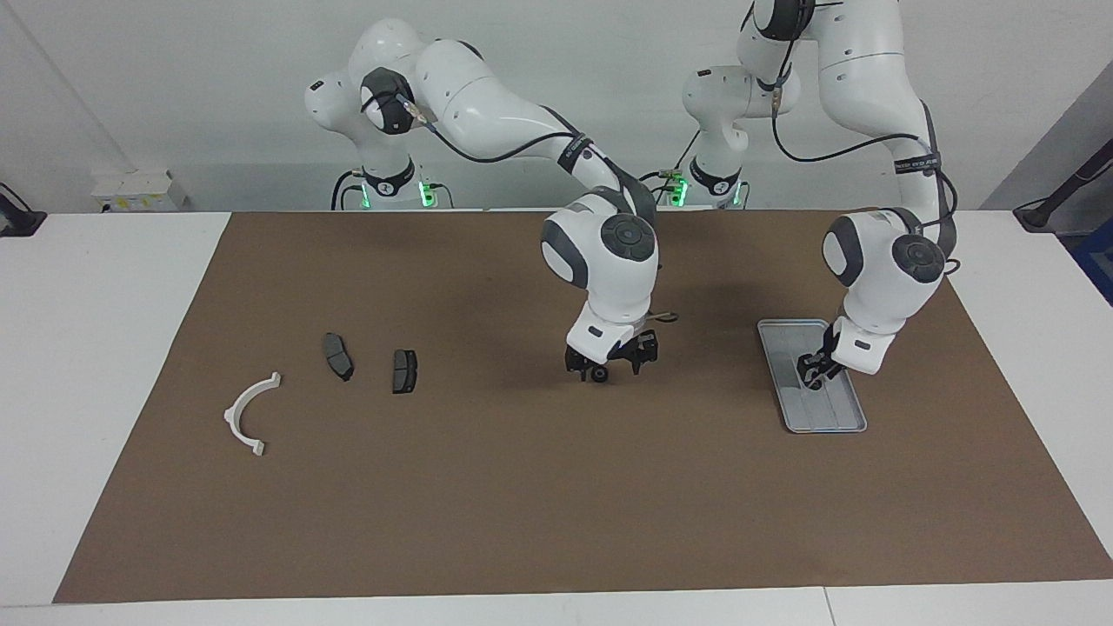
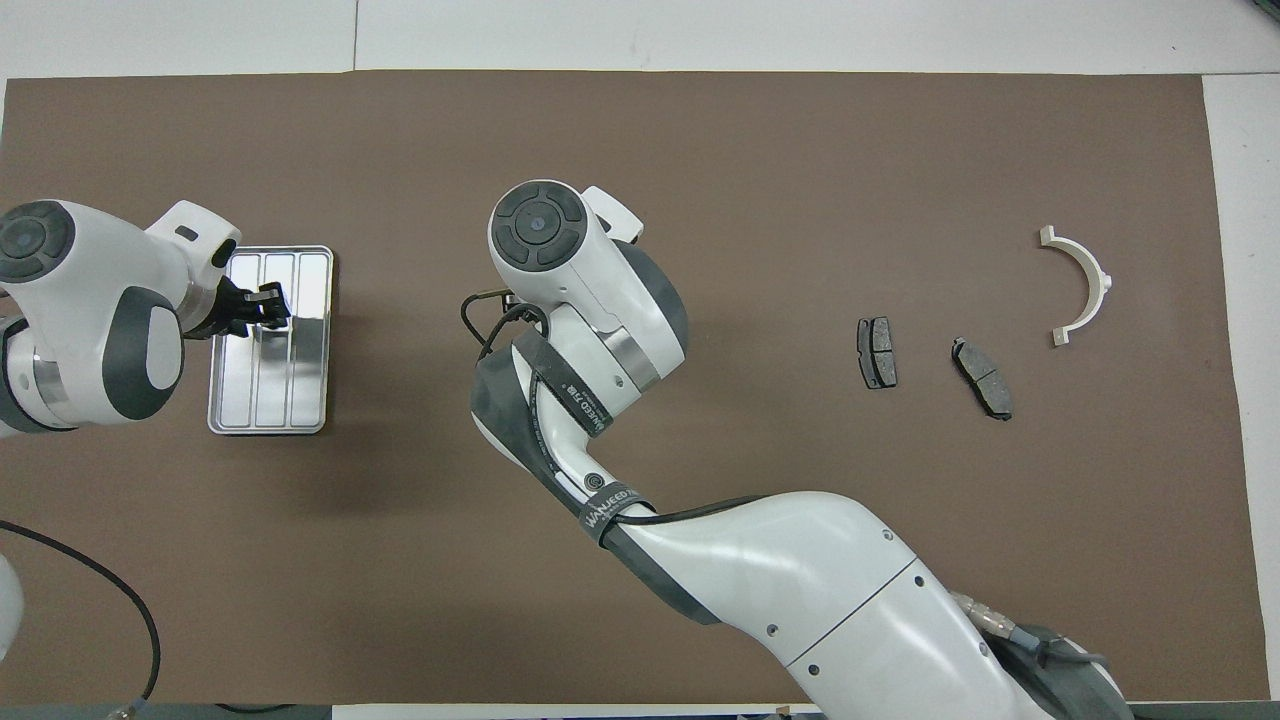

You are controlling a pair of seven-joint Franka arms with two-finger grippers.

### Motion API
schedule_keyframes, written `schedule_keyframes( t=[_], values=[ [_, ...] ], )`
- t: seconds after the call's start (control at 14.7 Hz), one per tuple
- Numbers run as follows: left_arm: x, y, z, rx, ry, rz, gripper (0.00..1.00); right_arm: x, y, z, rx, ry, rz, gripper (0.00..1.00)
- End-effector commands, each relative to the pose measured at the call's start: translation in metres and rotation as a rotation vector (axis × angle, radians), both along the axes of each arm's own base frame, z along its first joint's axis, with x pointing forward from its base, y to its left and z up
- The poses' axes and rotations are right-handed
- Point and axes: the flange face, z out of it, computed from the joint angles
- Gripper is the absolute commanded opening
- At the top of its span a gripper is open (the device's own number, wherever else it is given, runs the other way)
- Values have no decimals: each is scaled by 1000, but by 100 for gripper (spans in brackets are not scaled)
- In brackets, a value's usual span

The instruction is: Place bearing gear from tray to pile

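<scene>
Right gripper (image 1: 609,369) first: it's dead centre of the facing view, low over the brown mat (image 1: 522,504), and the fingers are wide open, with a small dark round part at the tips. Pretty sure that's part of the gripper, not the bearing gear (image 1: 598,375). From overhead the wrist covers it, so don't trust that view for the grip.

So imo the step in hand is still the pick-up, not yet the carry to the pile. Tips for the carry:
- Lift a bit before you go sideways, once the gear is in the fingers.
- Go slow. It's a round thing for two flat fingers to hold, so it could roll out or twist if you jerk.
- Aim for bare mat next to the nearest brake pad (image 1: 404,371), not on top of it. The other pad (image 1: 338,356) and the white arc bracket (image 1: 249,416) are at mid-height of the frame, toward the right arm's end of the table, well apart from the gripper.
- Set it low before you let go, or it'll roll.

Can't make out the gear itself.

Left gripper (image 1: 814,372) is down over the tray (image 1: 839,422), tbh can't tell if it's open. The tray looks bare otherwise. That arm is still right now.
</scene>
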Motion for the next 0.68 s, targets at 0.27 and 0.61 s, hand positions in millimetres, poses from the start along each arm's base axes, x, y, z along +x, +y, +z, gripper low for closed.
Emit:
schedule_keyframes(
  t=[0.27, 0.61],
  values=[
    [-13, -1, -11, 1, -33, -2, 53, 4, -1, -7, 4, 15, -25, 100],
    [-14, -1, -12, 1, -29, -1, 48, -7, -9, -17, 12, 85, -27, 100]
  ],
)
